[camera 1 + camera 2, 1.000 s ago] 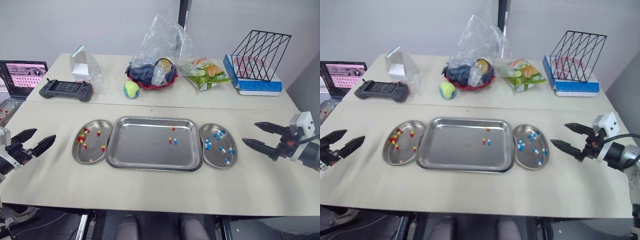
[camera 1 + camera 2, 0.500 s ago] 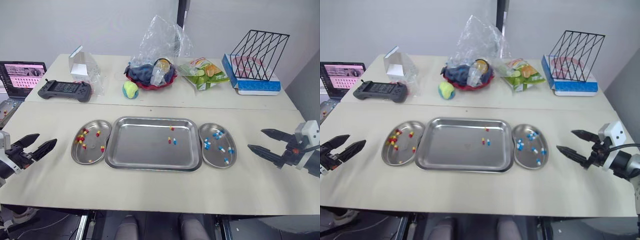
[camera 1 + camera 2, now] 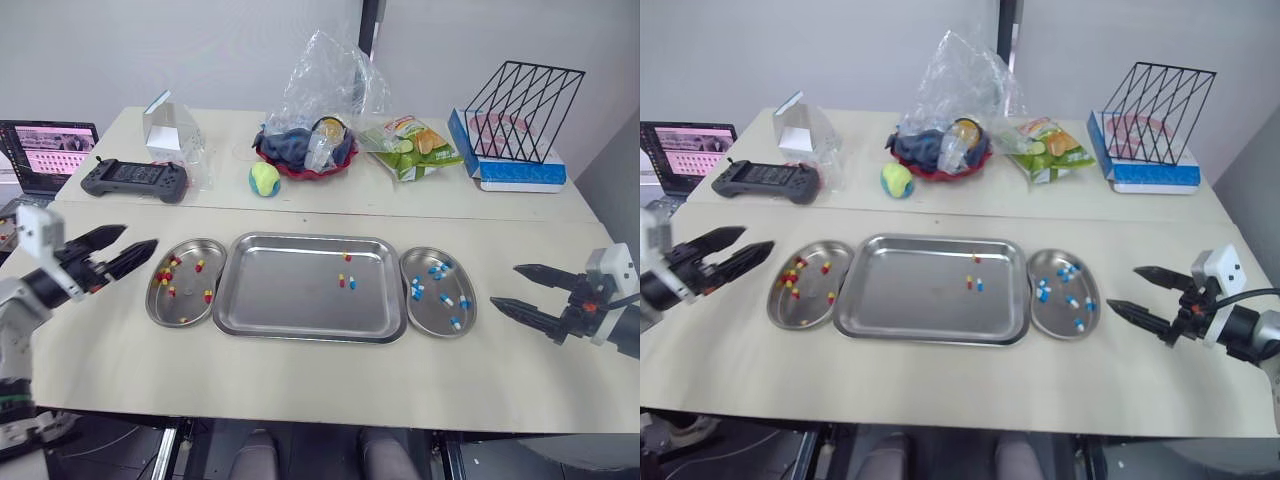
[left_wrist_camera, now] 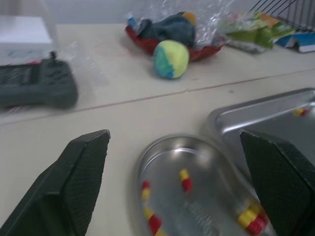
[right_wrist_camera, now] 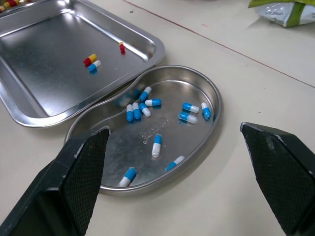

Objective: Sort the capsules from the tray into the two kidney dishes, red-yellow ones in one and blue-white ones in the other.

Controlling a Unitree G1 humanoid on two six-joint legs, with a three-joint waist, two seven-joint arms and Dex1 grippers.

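The steel tray lies mid-table with a red-yellow capsule near its far rim and a red-yellow and blue-white pair beside each other. To its left is a kidney dish with several red-yellow capsules; to its right, a kidney dish holds several blue-white capsules. My left gripper hovers open just left of the left dish, nothing between its fingers. My right gripper is open and empty, right of the right dish.
Along the back of the table: a laptop, a game controller, a white box in plastic, a yellow-green ball, a red bowl under a plastic bag, a snack bag and a wire rack.
My left gripper has swung up from the table's near left edge to just beside the left dish. The right gripper has drawn back slightly toward the table's near edge.
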